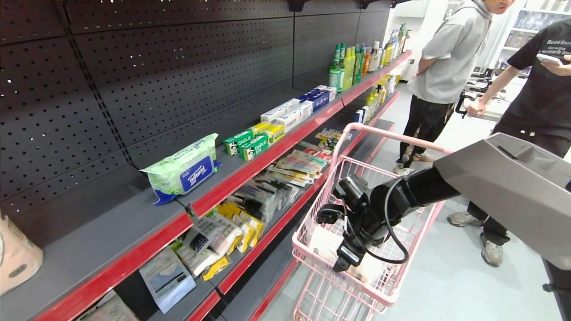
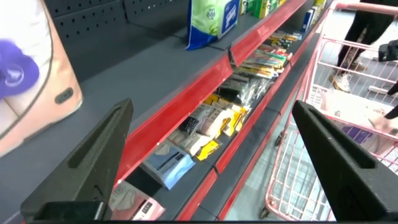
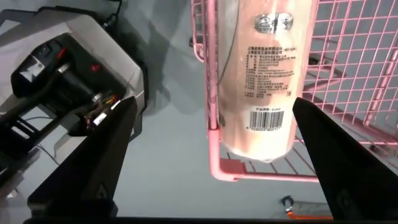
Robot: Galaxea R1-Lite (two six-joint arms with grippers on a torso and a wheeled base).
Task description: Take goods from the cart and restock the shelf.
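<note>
Down in the pink cart (image 1: 389,134) the right gripper (image 3: 211,109) hung with its jaws spread wide and empty over a pink wrapped pack (image 3: 258,74) lying against the cart's wire wall. One end of the pack was cut off in the wrist view, and in the head view it was mostly hidden behind the arm. The left gripper (image 2: 212,106) held its jaws just as wide and empty beside the grey shelf (image 1: 111,223), where a second pink pack (image 1: 15,261) stood half cut off at the edge. Farther along lay a green wipes pack (image 1: 185,171), then toothpaste boxes (image 1: 252,140), and bottles (image 1: 352,64) too small to tell apart.
</note>
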